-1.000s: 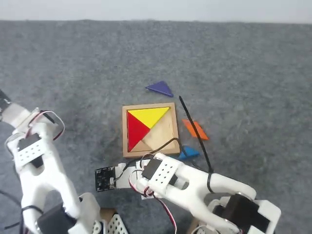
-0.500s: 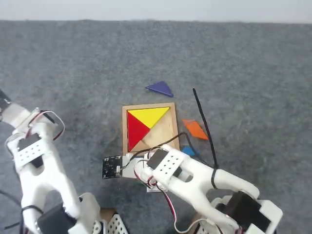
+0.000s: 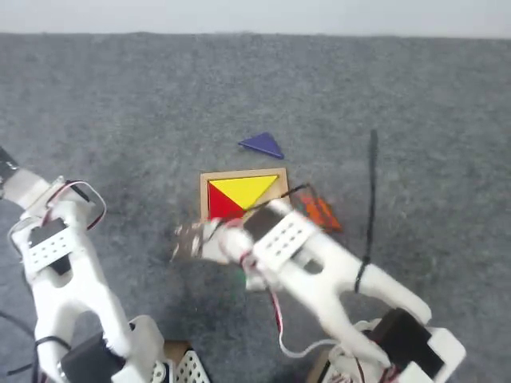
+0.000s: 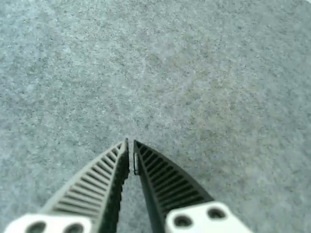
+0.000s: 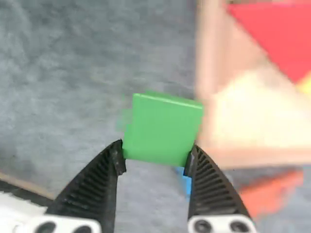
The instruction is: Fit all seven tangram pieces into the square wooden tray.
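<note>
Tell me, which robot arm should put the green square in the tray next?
The right one, probably. The right gripper grips the green square close beside the wooden tray. The left gripper is shut over grey carpet, holding nothing.

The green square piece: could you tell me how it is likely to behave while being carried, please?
The green square piece looks like a rigid, flat-faced block, so it probably won't flex or roll. The right tool pinches it at two opposite edges near one end, so it might pivot. Its smooth painted sides may be slippery.
</note>
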Available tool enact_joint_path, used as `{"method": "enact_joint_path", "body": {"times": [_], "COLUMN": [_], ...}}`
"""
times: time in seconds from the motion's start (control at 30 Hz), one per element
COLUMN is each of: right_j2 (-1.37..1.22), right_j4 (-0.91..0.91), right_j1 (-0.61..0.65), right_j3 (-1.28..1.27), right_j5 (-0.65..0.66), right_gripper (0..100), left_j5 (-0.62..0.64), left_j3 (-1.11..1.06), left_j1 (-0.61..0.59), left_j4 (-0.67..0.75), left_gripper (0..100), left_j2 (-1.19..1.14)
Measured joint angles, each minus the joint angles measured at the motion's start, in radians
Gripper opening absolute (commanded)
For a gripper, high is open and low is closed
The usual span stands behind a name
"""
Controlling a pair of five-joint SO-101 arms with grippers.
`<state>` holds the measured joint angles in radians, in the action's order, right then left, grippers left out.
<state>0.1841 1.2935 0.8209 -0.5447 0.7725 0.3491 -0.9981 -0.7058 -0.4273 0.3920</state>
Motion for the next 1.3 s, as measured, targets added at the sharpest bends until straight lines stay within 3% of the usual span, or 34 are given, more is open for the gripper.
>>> {"method": "enact_joint_path", "body": {"times": [0.17, 0.47, 0.6, 1.0, 1.3], "right_j2": [0.0, -0.198, -0.295, -0.387, -0.387], "right_j4": [-0.012, -0.195, -0.222, -0.175, -0.155], "right_j1": [-0.087, -0.091, -0.095, -0.098, -0.098], "right_j3": [0.092, 0.103, 0.16, 0.249, 0.249], "right_j5": [0.006, -0.351, -0.44, -0.457, -0.457], "right_gripper": [3.8, 3.8, 3.8, 4.6, 17.8], "left_j5": [0.0, 0.0, 0.0, 0.0, 0.0], "left_j3": [0.0, 0.0, 0.0, 0.0, 0.0], "left_j1": [0.0, 0.0, 0.011, 0.011, 0.011], "left_j4": [0.0, 0.0, 0.0, 0.0, 0.0], "left_gripper": [1, 1, 1, 1, 1], "left_j2": [0.0, 0.0, 0.0, 0.0, 0.0]}}
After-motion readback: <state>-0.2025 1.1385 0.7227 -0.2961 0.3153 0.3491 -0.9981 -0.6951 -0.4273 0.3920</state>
